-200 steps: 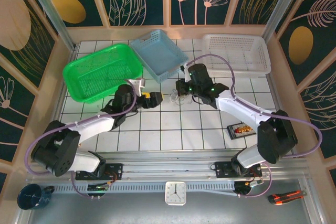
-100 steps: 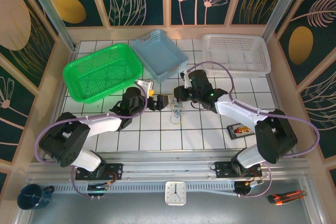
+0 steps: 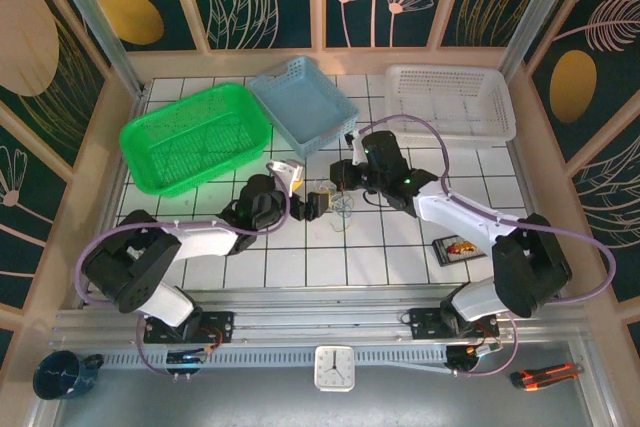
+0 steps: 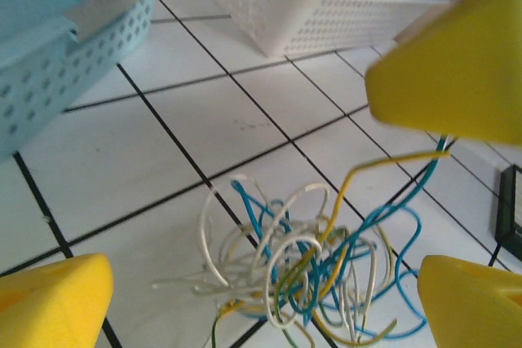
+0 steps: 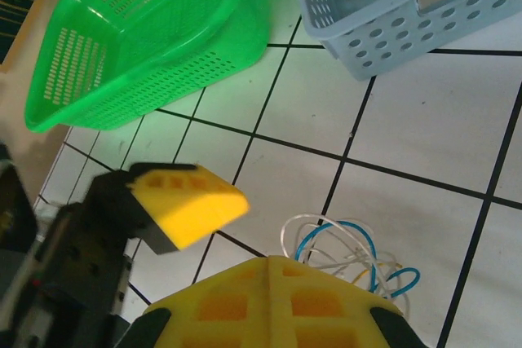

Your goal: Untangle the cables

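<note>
The cables [image 4: 314,262] are a small clump of thin blue, white and yellow-green wires resting on the white tiles, also seen from above as cables [image 3: 342,207] and as cables [image 5: 347,250]. My left gripper [image 4: 263,287] stands open, its yellow fingers [image 4: 57,303] wide on either side of the clump. My left gripper [image 3: 316,203] sits just left of the wires. My right gripper [image 3: 345,179] hangs above the clump, and its yellow tips [image 4: 449,71] are shut on a blue and a yellow strand that rise to them. My right gripper [image 5: 273,270] hides part of the clump.
A green basket [image 3: 150,142] stands at the back left, a blue basket [image 3: 300,102] beside it and a white basket [image 3: 450,102] at the back right. A small dark card [image 3: 460,247] lies on the tiles under the right arm.
My left gripper has moved right, up to the clump, staying open. The right gripper stays shut on the strands, and the clump has shifted slightly under it.
</note>
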You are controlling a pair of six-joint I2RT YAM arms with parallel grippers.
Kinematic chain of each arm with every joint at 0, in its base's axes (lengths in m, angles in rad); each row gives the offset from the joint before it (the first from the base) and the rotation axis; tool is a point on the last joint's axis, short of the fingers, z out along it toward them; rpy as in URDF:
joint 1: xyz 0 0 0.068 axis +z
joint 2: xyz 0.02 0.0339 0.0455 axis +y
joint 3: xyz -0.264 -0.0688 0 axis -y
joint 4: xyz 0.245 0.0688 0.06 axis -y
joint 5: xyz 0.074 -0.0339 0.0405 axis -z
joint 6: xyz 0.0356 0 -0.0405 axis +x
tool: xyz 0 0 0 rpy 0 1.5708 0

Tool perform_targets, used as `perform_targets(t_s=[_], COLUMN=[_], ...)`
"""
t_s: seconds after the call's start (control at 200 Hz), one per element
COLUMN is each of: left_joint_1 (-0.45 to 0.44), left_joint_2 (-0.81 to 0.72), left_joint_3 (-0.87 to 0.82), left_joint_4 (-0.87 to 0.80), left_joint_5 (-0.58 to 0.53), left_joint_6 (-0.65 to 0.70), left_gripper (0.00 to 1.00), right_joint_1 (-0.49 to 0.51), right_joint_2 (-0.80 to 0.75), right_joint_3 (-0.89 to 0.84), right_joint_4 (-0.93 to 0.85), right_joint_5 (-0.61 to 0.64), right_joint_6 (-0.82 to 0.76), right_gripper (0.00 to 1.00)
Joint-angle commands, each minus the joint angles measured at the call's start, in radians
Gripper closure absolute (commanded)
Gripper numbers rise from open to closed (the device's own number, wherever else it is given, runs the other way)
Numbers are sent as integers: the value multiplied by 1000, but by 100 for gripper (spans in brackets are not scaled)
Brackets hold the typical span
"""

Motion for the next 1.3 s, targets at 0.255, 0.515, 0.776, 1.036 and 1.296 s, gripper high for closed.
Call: perform_targets(t_s=[0.255, 0.515, 0.776, 1.036, 1.296], left_joint_1=[-46, -48, -48, -48, -48], left_joint_2=[138, 236, 244, 232, 242], left_joint_3=[127, 161, 67, 6, -20], left_joint_4=[70, 74, 124, 148, 178], left_joint_5=[-54, -12, -8, -11, -6], left_joint_6=[51, 33, -12, -28, -45], left_gripper=[5, 26, 37, 36, 36], right_joint_1=[52, 46, 1, -56, -150], right_joint_2=[-43, -94, -163, -205, -225], right_joint_3=[-7, 29, 144, 224, 303], right_joint_4=[17, 7, -5, 10, 28], right_joint_5=[0, -6, -34, -57, -81], right_joint_6=[24, 44, 64, 94, 126], right_gripper=[100, 100, 100, 100, 100])
